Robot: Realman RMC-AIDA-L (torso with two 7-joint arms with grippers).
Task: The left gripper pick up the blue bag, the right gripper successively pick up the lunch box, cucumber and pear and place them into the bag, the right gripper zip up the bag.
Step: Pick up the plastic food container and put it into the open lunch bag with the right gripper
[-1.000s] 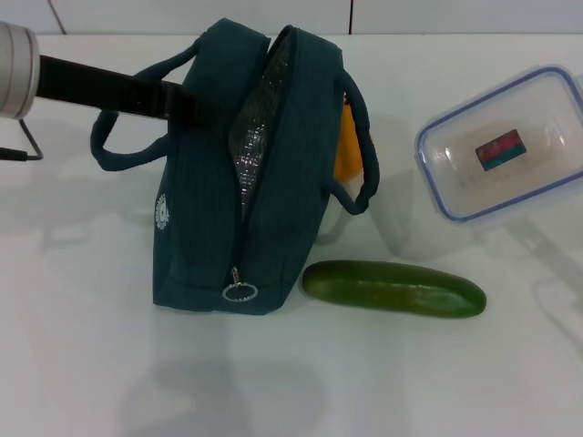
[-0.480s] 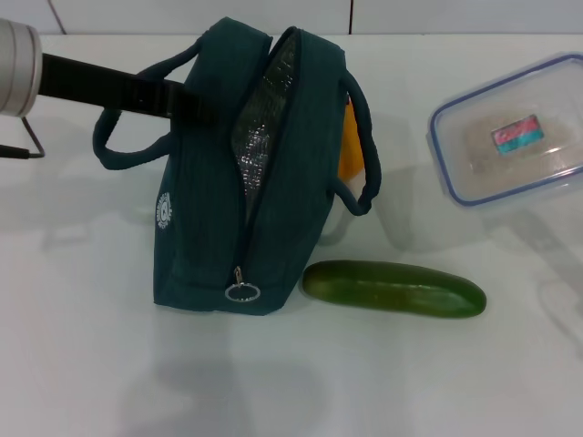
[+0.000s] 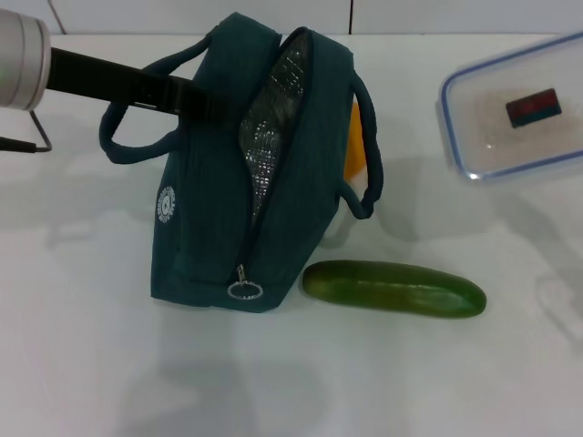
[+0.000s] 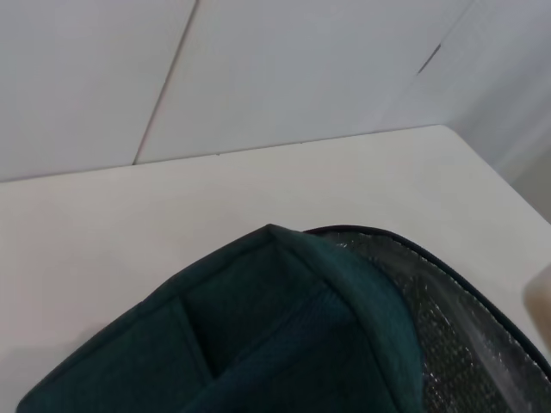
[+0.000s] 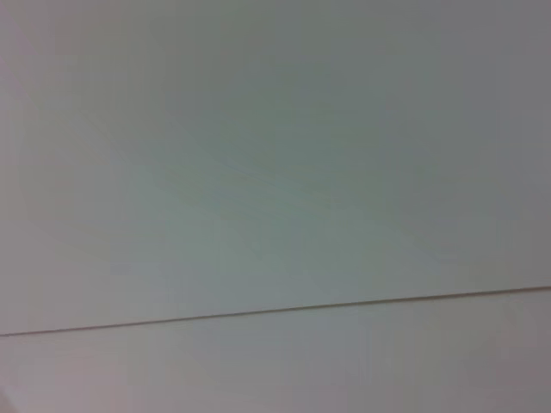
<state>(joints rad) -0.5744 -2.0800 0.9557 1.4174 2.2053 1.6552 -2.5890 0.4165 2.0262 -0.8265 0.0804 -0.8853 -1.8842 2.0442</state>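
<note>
left claw (image 3: 202,102) pinching the blue bag's (image 3: 228,228) top edge; right claw unseen.

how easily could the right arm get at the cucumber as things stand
Probably easily. The cucumber lies flat on the table with nothing over it, its right end clear; only its left tip sits by the blue bag. The lunch box is farther back. The right gripper itself isn't in view.
</note>
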